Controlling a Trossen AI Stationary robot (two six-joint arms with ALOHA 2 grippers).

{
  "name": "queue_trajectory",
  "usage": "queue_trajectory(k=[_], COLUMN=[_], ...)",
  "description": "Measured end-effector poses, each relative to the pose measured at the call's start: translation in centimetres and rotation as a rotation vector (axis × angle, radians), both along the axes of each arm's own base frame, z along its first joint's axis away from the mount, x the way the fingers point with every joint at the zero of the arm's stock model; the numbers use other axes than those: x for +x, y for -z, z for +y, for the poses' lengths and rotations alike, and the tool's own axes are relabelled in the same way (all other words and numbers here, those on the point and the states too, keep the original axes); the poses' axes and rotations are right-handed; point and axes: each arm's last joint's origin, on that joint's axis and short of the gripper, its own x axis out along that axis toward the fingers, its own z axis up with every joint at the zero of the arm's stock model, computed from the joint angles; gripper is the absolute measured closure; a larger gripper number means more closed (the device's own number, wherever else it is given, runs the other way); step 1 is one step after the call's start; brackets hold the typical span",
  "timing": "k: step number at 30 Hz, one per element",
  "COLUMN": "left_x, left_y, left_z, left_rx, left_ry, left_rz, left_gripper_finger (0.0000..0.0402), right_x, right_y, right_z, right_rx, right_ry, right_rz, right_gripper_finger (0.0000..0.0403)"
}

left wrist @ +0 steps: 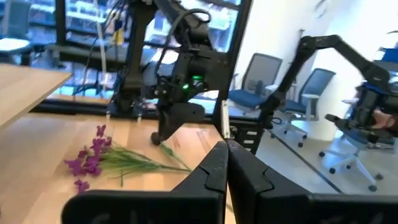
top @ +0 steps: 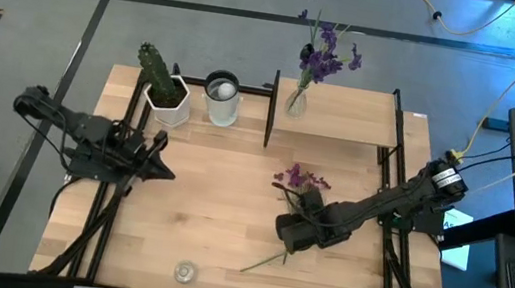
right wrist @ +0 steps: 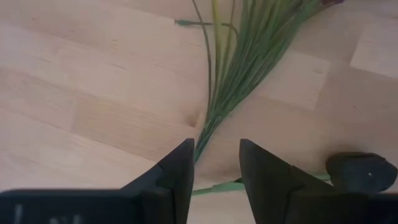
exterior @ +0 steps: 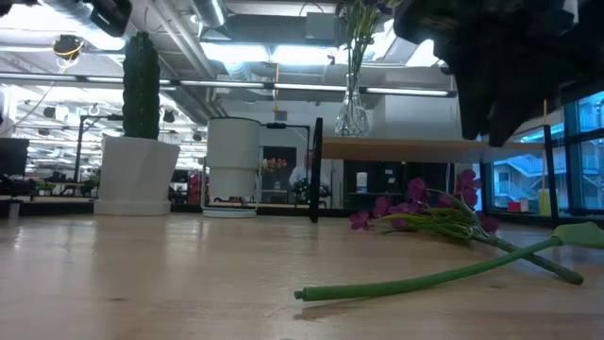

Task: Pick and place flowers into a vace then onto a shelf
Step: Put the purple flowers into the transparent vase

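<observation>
While pinker flowers lie flat, right gripper above stems, fingers parted.

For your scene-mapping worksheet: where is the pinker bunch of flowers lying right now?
In the high view, the pinker bunch lies flat on the tabletop, right of centre, in front of the shelf, with the right gripper above its stems.

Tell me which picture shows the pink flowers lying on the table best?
The low view: the pinker flowers lie sideways, blooms and long stem plain. The high view has the right gripper covering part. The left wrist view shows them smaller; the right wrist view shows mostly stems.
</observation>
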Motion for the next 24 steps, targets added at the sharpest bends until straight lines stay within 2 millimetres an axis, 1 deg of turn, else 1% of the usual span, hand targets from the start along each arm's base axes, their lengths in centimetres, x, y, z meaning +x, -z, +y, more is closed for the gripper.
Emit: queue_trajectory(k=[4,7,14,17,20,24], left_x=[-0.2,-0.3,-0.2,-0.2,-0.2,-0.2], left_y=[1.3,2.1,2.5,2.5,2.5,2.5], left_z=[0.1,0.1,0.1,0.1,0.1,0.1], left_rx=[0.011,0.011,0.001,0.0,0.002,0.002], left_ry=[0.01,0.0,-0.003,-0.003,-0.003,-0.01], left_rz=[-0.032,-0.03,-0.014,-0.015,-0.009,-0.01], left_gripper_finger=[0.04,0.0398,0.0397,0.0399,0.0398,0.0396], right_x=[0.1,0.4,0.7,1.0,1.2,1.7], right_y=[0.1,0.3,1.3,1.7,2.2,3.2], right_z=[0.0,-0.1,0.1,0.2,0.3,-0.2], right_rx=[-0.004,-0.039,-0.063,-0.058,-0.058,-0.076], right_ry=[0.003,0.009,0.0,-0.003,-0.006,0.014], right_rz=[-0.004,-0.026,0.002,-0.002,0.004,0.04], right_gripper_finger=[0.0267,0.0248,0.016,0.0134,0.0122,0.0122])
